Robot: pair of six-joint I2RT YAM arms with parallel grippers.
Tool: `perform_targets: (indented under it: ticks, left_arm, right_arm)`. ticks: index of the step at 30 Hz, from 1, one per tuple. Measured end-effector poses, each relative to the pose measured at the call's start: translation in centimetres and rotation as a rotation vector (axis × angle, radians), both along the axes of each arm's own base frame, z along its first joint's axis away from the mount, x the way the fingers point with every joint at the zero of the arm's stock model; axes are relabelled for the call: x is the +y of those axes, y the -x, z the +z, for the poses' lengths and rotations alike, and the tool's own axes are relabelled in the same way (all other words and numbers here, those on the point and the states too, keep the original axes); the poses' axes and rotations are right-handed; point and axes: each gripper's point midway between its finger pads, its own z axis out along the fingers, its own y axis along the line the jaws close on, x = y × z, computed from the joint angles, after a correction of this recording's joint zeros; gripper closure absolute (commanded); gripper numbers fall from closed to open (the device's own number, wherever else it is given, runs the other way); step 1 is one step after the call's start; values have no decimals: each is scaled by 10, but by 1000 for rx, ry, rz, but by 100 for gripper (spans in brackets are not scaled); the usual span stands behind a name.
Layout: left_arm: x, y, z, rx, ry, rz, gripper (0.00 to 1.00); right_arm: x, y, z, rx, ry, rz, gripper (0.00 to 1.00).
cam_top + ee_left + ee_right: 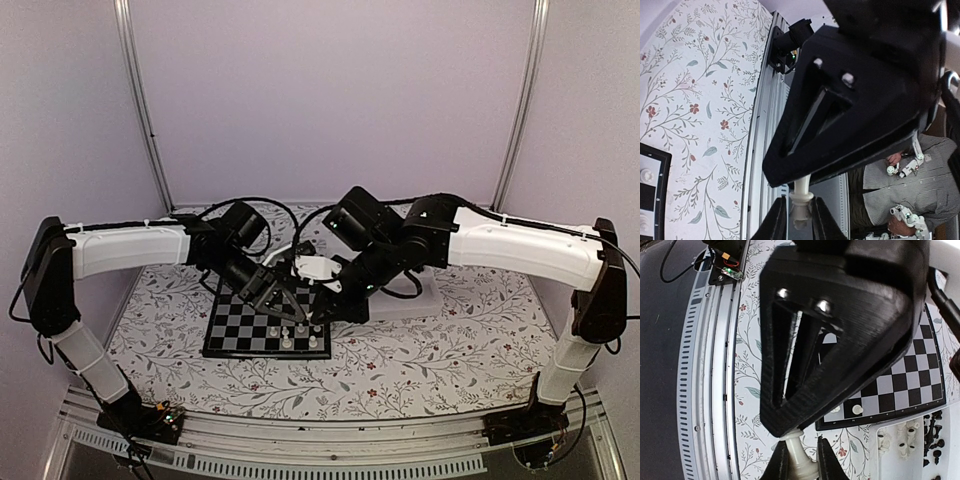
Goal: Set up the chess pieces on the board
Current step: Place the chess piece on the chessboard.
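The board (250,325) lies on the flowered cloth at centre. It also shows in the right wrist view (900,385) and at the left edge of the left wrist view (651,187). Several white chess pieces (287,338) stand on its near right squares. My left gripper (295,312) and right gripper (322,312) meet tip to tip above the board's right side. One white piece is between both. My left fingers (800,222) are letting go of its head end (801,207). My right fingers (801,462) are shut on its base end (802,462).
A white tray (890,455) (440,298) beside the board holds white pieces (905,437) and black pieces (935,435). In the top view it sits behind my right arm. The metal rail (715,365) marks the table's near edge. A person in a striped shirt (925,185) is beyond it.
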Motion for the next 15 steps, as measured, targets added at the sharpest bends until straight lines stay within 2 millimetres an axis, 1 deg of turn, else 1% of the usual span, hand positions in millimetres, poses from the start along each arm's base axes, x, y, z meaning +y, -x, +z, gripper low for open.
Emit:
perform_targets:
  ticks: [1, 3, 4, 7, 9, 11, 13, 14, 15]
  left_arm:
    - [0, -1, -1, -5, -4, 3, 68]
    - [0, -4, -3, -21, -21, 19, 50]
    - [0, -6, -4, -33, -30, 31, 47]
    - [6, -8, -2, -99, -33, 87, 44]
    - [13, -7, 5, -171, -12, 139, 42]
    - [21, -7, 21, -268, 35, 211, 41]
    - [26, -12, 41, -365, 99, 287, 41]
    - [28, -16, 53, -419, 140, 330, 41]
    - [29, -19, 61, -448, 164, 357, 41]
  right_arm:
    - [0, 0, 0, -1, 1, -3, 95]
    - [-1, -1, 0, 2, 4, -13, 96]
    - [-1, -1, -1, 5, 5, -20, 96]
    - [0, -3, 0, 22, -4, -46, 96]
    - [2, -6, 3, 47, -33, -68, 96]
    - [2, -12, 7, 82, -71, -95, 96]
    - [1, -19, 15, 123, -124, -129, 96]
    - [1, -25, 20, 142, -153, -150, 96]
    - [0, -31, 26, 157, -183, -169, 96]
